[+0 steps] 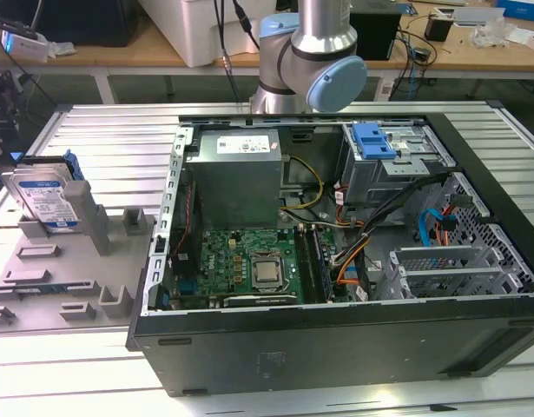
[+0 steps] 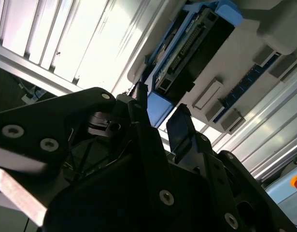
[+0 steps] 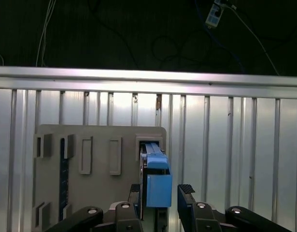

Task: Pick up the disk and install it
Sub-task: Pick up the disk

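Observation:
The disk (image 1: 45, 195) stands on edge in a grey slotted holder (image 1: 71, 261) at the exterior view's left, its white-and-blue label facing out and its blue carrier bracket (image 3: 158, 186) around it. My gripper (image 1: 8, 130) hangs dark just above the disk's upper end at the frame's left edge. In both wrist views the two black fingers (image 3: 186, 192) straddle the blue bracket's end (image 2: 158, 108). A small gap shows on one side, so the gripper (image 3: 160, 193) is open around it. The disk still rests in the holder's slot.
An open computer case (image 1: 336, 347) lies on the ribbed metal table (image 1: 110, 130), to the exterior view's right of the holder. Inside are a motherboard (image 1: 249, 261), cables and a drive cage with a blue latch (image 1: 375, 143). The arm's base (image 1: 310, 61) stands behind the case.

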Available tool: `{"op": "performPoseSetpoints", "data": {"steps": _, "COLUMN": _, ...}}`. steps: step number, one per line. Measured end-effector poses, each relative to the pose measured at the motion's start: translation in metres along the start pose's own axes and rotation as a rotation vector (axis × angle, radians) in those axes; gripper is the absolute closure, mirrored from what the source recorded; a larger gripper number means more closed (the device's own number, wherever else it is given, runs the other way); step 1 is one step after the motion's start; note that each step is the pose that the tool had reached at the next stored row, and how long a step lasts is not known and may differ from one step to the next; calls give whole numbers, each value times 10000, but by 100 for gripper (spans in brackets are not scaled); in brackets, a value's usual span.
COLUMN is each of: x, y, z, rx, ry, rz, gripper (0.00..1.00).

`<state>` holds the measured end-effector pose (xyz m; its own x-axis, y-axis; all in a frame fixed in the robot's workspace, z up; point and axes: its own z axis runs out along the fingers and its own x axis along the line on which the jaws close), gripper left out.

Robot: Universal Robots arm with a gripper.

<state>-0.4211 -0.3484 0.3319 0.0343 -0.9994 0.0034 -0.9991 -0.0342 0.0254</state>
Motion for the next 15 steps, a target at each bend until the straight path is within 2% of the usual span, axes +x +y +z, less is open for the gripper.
{"op": "performPoseSetpoints", "data": {"steps": 15, "x": 0, "y": 3, "z": 70, "rx": -1, "ry": 1, "rz": 0, "gripper": 56}}
